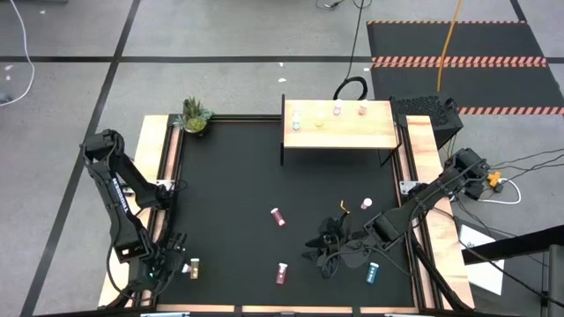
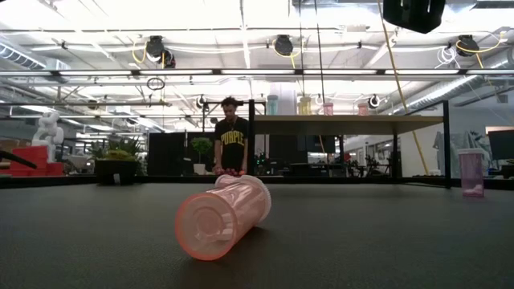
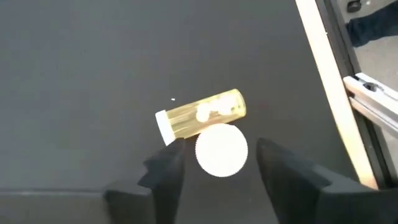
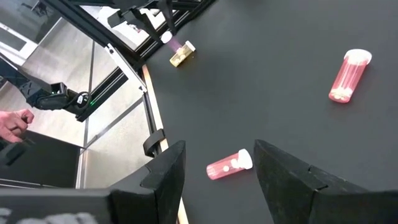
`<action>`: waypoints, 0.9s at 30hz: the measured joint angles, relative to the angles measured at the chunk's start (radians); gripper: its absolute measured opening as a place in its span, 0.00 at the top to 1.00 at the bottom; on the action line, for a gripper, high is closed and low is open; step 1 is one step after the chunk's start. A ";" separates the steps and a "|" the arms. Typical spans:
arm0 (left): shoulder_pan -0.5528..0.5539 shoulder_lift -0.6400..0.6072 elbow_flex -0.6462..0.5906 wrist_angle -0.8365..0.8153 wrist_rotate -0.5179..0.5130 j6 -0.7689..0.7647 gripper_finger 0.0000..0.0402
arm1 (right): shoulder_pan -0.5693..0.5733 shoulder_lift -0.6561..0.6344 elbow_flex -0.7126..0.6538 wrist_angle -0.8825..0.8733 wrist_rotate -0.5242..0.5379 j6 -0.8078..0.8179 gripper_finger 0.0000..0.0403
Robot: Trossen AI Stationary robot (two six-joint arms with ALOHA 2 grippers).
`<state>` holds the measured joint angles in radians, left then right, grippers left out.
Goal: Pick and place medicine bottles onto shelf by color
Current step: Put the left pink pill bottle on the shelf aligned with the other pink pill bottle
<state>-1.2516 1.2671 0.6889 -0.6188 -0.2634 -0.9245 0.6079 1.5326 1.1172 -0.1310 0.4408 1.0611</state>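
A yellow-gold medicine bottle lies on its side on the black table near its left front corner, white cap at one end. Right before it a white round top shows between the fingers of my open left gripper, which points down over it; a gap shows on either side. My right gripper hangs open above the table's near right part, to the right of a lying pink bottle. The pale wood shelf at the far right carries several bottles.
On the table there are also a pink bottle lying at the middle, another near the front, an upright pink one and a teal one. A potted plant stands at the far left corner. A person stands beyond the table.
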 joint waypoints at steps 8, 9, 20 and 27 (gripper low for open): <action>0.000 0.002 0.000 0.037 -0.023 0.010 0.68 | 0.000 0.000 0.000 0.000 0.000 0.000 0.55; 0.000 0.002 -0.004 0.041 -0.027 0.007 0.69 | 0.000 0.000 0.000 0.000 0.000 0.000 0.55; 0.001 0.005 -0.029 0.018 -0.023 -0.001 0.59 | 0.000 0.000 0.000 0.000 -0.001 0.011 0.55; 0.001 0.003 -0.025 0.010 -0.022 -0.013 0.50 | 0.000 0.000 0.000 0.000 -0.001 0.011 0.55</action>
<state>-1.2507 1.2705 0.6636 -0.6090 -0.2852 -0.9371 0.6079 1.5326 1.1168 -0.1310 0.4400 1.0725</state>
